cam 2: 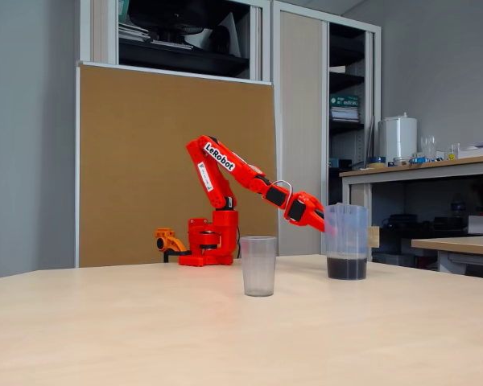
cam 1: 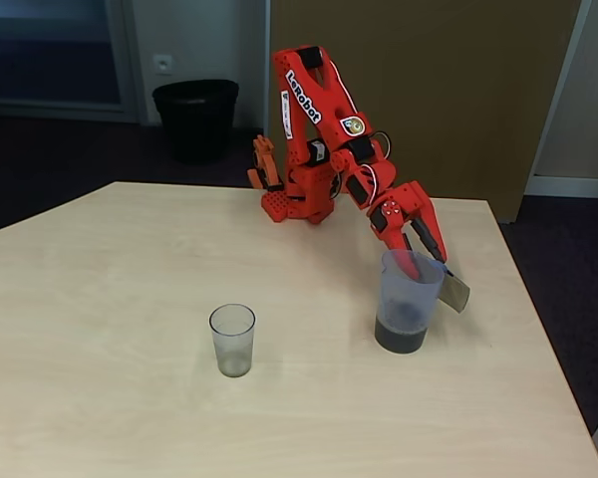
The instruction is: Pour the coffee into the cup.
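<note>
We see the red hand [cam 1: 419,261] reaching behind the translucent jug [cam 1: 409,299], both fingers outside it by the handle; whether it truly grips we cannot tell. The coffee [cam 1: 400,336] lies dark in the jug's bottom. The empty clear cup [cam 1: 232,340] stands upright on the surface [cam 1: 100,329], well apart. In a fixed view the jug [cam 2: 346,241] hides the fingertips.

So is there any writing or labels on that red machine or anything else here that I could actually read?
"LeRobot": dark letters on a white label on the upper link of the red arm, readable in both fixed views.
Round badge on the arm: too small to read.
White strip label on the arm's side: print too blurred to read.
The cup, the jug and the black bin show no text.
</note>
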{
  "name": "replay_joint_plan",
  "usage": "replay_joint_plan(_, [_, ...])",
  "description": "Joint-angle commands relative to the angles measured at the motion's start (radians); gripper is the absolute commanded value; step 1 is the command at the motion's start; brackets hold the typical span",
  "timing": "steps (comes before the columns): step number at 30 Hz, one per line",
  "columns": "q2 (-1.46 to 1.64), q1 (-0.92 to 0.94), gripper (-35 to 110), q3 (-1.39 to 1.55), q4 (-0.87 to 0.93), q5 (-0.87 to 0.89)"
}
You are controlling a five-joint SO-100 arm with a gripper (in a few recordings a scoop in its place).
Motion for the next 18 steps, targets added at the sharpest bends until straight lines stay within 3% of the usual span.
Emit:
replay_joint_plan(1, [-0.034,-0.015,19,-0.052,-0.038,-0.002])
replay_joint_plan(18, [-0.129,-0.014,19,-0.149,-0.077,-0.118])
